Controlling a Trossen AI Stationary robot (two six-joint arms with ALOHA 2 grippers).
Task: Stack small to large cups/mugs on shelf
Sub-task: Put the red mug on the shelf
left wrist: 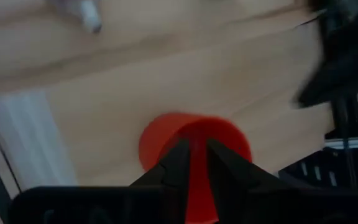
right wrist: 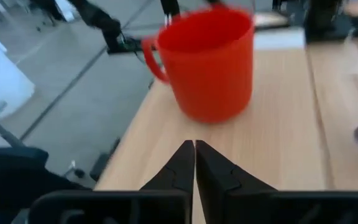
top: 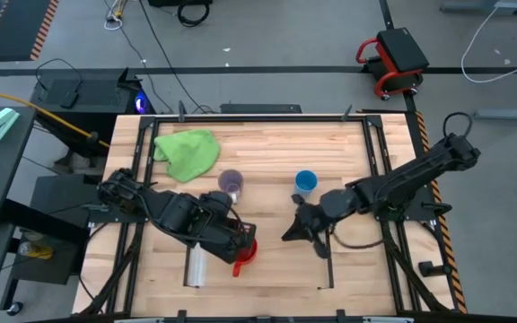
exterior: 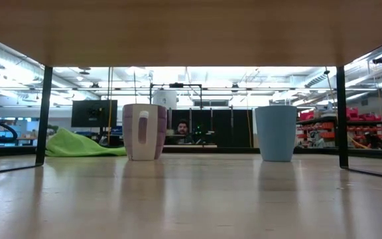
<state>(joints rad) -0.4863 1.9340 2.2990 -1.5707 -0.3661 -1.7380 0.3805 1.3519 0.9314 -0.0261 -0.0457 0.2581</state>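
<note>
Two arms are reaching over the shelf (top: 276, 265): left gripper (top: 243, 248) is above the red mug (top: 246, 255), not holding it, right gripper (top: 305, 231) is hovering closed, empty.

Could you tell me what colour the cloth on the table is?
Green cloth; the high view shows it best.
</note>
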